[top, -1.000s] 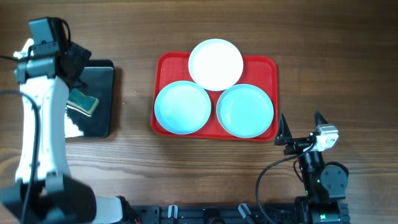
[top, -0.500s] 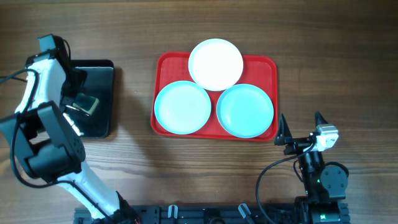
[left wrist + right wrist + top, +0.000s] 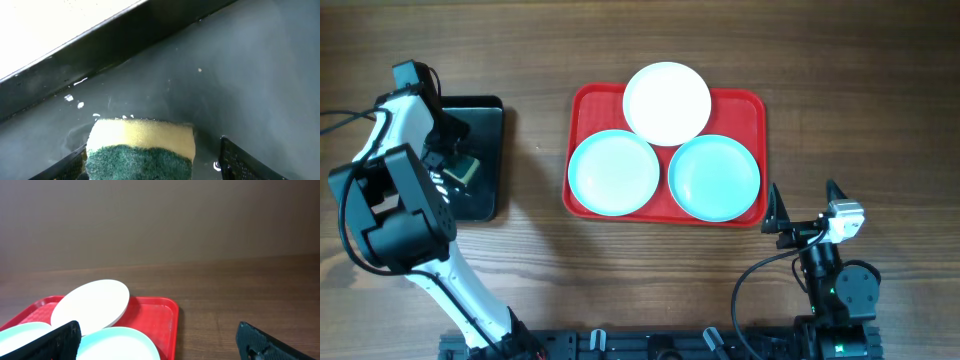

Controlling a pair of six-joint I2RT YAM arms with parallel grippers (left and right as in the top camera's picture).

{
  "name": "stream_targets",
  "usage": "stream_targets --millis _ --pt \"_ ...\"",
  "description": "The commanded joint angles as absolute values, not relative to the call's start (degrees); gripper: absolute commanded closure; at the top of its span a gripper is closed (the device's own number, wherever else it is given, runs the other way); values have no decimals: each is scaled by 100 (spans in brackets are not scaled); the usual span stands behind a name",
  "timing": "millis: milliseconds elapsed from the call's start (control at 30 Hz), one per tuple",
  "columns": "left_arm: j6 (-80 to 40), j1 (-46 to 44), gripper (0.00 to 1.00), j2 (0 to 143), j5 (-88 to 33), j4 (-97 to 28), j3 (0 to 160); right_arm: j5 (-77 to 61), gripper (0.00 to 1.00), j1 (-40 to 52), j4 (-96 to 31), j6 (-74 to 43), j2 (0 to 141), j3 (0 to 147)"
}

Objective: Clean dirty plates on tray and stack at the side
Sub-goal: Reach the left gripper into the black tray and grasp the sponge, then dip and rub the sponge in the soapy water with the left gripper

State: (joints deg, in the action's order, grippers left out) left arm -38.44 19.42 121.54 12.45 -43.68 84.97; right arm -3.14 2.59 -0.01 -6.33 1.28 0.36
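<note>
The red tray [image 3: 742,102] lies at mid-table with three plates on it: a white plate [image 3: 667,103] at the back, a turquoise plate [image 3: 613,172] front left and a turquoise plate [image 3: 714,177] front right. My left gripper [image 3: 448,160] is down in the black tray, open, its fingers on either side of a yellow-and-green sponge [image 3: 142,147]; the left wrist view shows this gripper [image 3: 152,144] with a gap at the right finger. My right gripper [image 3: 805,212] is open and empty, just off the red tray's front right corner. The right wrist view [image 3: 157,330] shows the white plate [image 3: 92,305] and the red tray [image 3: 155,314].
The glossy black tray [image 3: 485,120] stands at the far left; its floor [image 3: 240,75] looks wet with small droplets. Cables and the arm bases run along the table's front edge. Bare wood lies between the two trays and to the right of the red tray.
My left arm has come down and forward over the black tray, bringing its gripper around the sponge. The plates, the red tray and my right arm have not moved.
</note>
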Motion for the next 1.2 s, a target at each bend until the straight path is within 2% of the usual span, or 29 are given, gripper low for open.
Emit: stream_targets --millis 0,33,67,100,233,267,300,500,567,600,667,700,767,800,833,867,1033,1067,1133,1167 --pt "-3728 1953 29 12558 1155 -4377 8534 -259 0 276 12 -607 102 30" --pt "-3726 1951 43 12615 1157 -4394 8534 -259 0 276 12 -604 102 30" --pt "-3726 1951 62 12621 1162 -4412 8534 -259 0 276 12 -607 102 30" --pt "-3726 1951 96 12623 1208 -4410 8536 -259 0 276 12 -607 102 30" --pt "-3726 1951 96 12623 1262 -4447 8536 -259 0 276 12 -604 102 30" --pt "-3726 1951 56 12621 1232 -4545 8536 -259 0 276 12 -604 102 30" --pt "-3723 1951 0 12621 1129 -4724 8536 -259 0 276 12 -607 102 30" --pt "-3586 1951 1 12623 30 -5561 8536 -259 0 276 12 -604 102 30" --pt "-3356 1951 47 12623 -233 -5603 8536 -259 0 276 12 -607 102 30" --pt "-3339 1951 58 12623 -231 -5601 8536 -259 0 276 12 -604 102 30" --pt "-3339 1951 89 12623 -226 -5577 8536 -259 0 276 12 -604 102 30" --pt "-3343 1951 96 12623 -209 -5553 8536 -259 1 276 12 -604 102 30" --pt "-3341 1951 96 12623 -209 -5439 8536 -259 0 276 12 -604 102 30" --pt "-3341 1951 78 12623 -193 -5352 8536 -259 0 276 12 -604 102 30" --pt "-3341 1951 27 12623 -185 -5277 8536 -259 0 276 12 -604 102 30" --pt "-3341 1951 0 12623 -148 -5159 8536 -259 0 276 12 -604 102 30" --pt "-3341 1951 0 12623 235 -4751 8536 -259 0 276 12 -607 102 30" --pt "-3341 1951 11 12623 246 -4748 8536 -259 0 276 12 -604 102 30" --pt "-3341 1951 76 12623 248 -4744 8536 -259 0 276 12 -604 102 30" --pt "-3343 1951 96 12623 276 -4724 8536 -259 0 276 12 -604 102 30"
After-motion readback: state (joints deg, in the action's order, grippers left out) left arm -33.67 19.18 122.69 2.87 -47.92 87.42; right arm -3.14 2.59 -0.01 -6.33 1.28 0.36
